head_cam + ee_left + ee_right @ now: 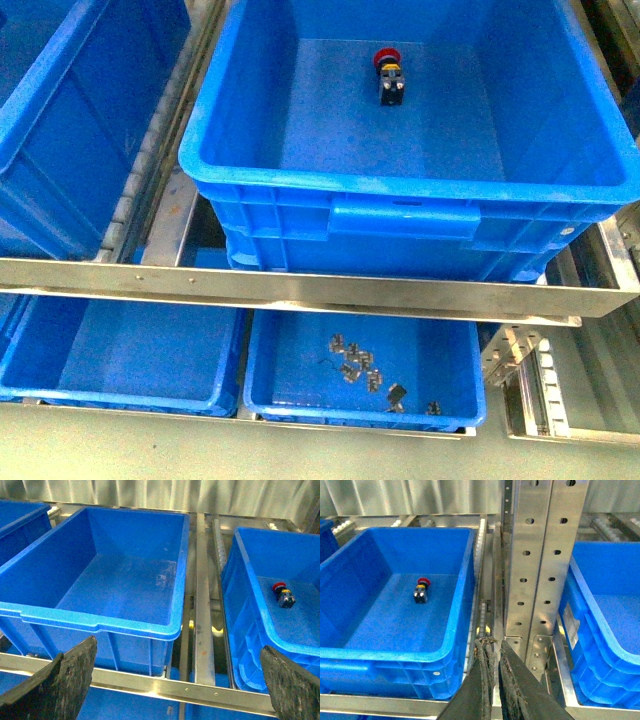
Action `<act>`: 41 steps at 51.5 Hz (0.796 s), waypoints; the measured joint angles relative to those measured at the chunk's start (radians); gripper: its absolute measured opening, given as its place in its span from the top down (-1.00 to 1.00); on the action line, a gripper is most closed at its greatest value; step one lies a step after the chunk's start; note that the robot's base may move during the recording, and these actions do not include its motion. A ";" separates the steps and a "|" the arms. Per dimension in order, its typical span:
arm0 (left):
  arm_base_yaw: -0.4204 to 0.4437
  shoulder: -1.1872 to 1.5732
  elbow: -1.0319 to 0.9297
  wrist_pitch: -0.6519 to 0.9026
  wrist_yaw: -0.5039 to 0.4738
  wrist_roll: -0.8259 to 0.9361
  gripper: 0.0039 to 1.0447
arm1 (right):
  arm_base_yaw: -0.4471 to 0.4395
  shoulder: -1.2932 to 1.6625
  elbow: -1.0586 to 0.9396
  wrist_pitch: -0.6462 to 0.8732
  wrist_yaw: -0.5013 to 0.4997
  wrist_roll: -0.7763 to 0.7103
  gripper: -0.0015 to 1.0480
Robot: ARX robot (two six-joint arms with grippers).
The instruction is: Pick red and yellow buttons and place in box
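In your front view the box stands in the middle of the upper shelf. The red button lies on its floor near the far wall, with the cap toward that wall. A second big blue crate stands just beside the box, on the left. Under the metal rail you see two shallow trays. The left tray shows only its blue floor, and the right tray holds small metal parts.

Only the wrist views show the claws. The left gripper is released, its fingers far apart. The right gripper is clenched, its fingers close together. The right wrist view also shows you a perforated steel post and a further blue crate beyond it.
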 joint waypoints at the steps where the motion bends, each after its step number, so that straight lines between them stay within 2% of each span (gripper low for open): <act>1: 0.000 0.000 0.000 0.000 0.000 0.000 -0.86 | 0.000 0.000 0.000 0.000 0.000 -0.002 0.87; 30: 0.001 0.000 0.000 0.000 0.003 0.000 -0.86 | 0.000 -0.003 0.000 0.000 0.005 -0.002 -0.89; 41: 0.002 0.000 0.000 0.000 0.000 0.000 -0.86 | 0.000 -0.002 0.000 -0.002 0.002 -0.002 -0.88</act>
